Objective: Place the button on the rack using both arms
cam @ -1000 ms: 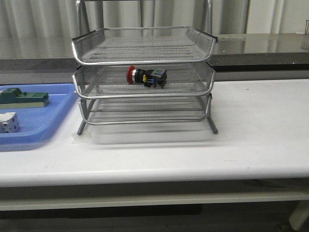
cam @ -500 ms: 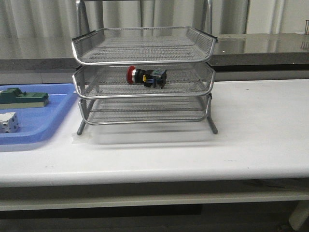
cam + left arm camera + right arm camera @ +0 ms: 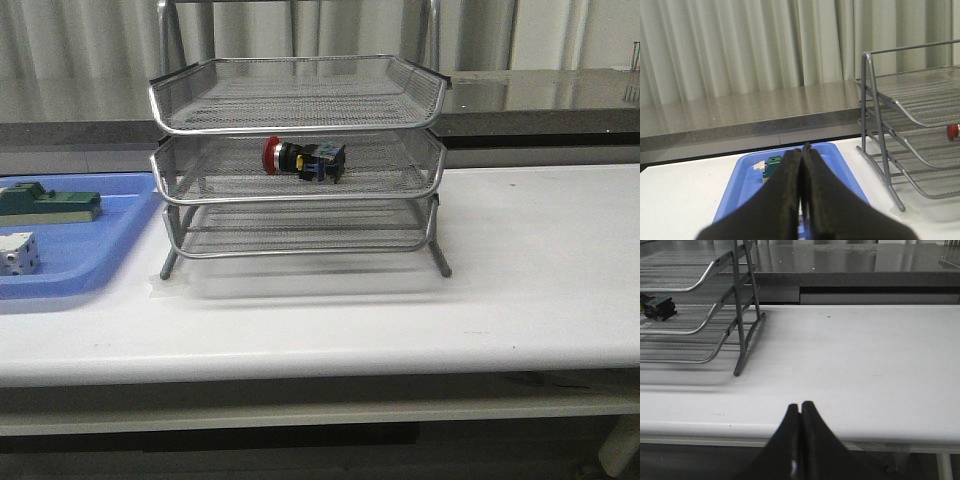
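The button (image 3: pixel 303 159) lies on its side in the rack's (image 3: pixel 297 160) middle tier; both grippers, left (image 3: pixel 803 150) and right (image 3: pixel 800 406), are pressed together, empty

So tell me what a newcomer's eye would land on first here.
First the silver three-tier wire rack at the middle of the white table, with the red-capped button lying on its side in the middle tray. Next the blue tray to the rack's left, holding a green block and a white cube-like part. Neither arm shows in the front view.
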`<state>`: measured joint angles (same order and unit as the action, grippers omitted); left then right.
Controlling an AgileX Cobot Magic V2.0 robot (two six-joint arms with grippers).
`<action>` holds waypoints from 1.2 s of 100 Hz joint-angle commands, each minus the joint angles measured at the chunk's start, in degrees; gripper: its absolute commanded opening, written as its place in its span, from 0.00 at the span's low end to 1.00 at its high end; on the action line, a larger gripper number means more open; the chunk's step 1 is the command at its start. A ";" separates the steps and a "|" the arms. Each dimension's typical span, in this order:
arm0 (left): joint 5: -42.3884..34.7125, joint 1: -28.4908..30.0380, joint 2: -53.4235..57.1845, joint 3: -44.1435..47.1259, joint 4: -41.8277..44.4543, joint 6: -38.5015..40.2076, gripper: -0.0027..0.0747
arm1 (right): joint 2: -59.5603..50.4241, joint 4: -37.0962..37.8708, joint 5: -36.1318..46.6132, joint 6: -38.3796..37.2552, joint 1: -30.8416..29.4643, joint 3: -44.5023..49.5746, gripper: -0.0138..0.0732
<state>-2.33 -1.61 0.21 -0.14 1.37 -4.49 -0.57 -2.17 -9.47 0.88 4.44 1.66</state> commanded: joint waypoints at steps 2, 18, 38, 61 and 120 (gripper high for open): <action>-3.84 -0.03 1.88 3.15 -0.03 0.69 0.01 | -1.12 -0.11 4.92 -0.01 -0.28 -1.16 0.09; -1.98 -0.03 1.88 3.15 -0.14 0.69 0.01 | -1.12 -0.11 4.92 -0.01 -0.28 -1.16 0.09; -1.85 -0.03 1.88 3.15 -0.62 0.69 0.01 | -1.12 -0.11 4.92 -0.01 -0.28 -1.16 0.09; -1.85 -0.03 1.88 3.15 -0.80 0.69 0.01 | -1.12 -0.11 4.92 -0.01 -0.28 -1.16 0.09; -1.85 -0.03 1.88 3.15 -0.80 0.69 0.01 | -1.12 -0.11 4.92 -0.01 -0.28 -1.16 0.09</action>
<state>0.00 -1.61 0.21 -0.14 1.17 -4.46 -0.57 -2.17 -9.47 0.88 4.44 1.66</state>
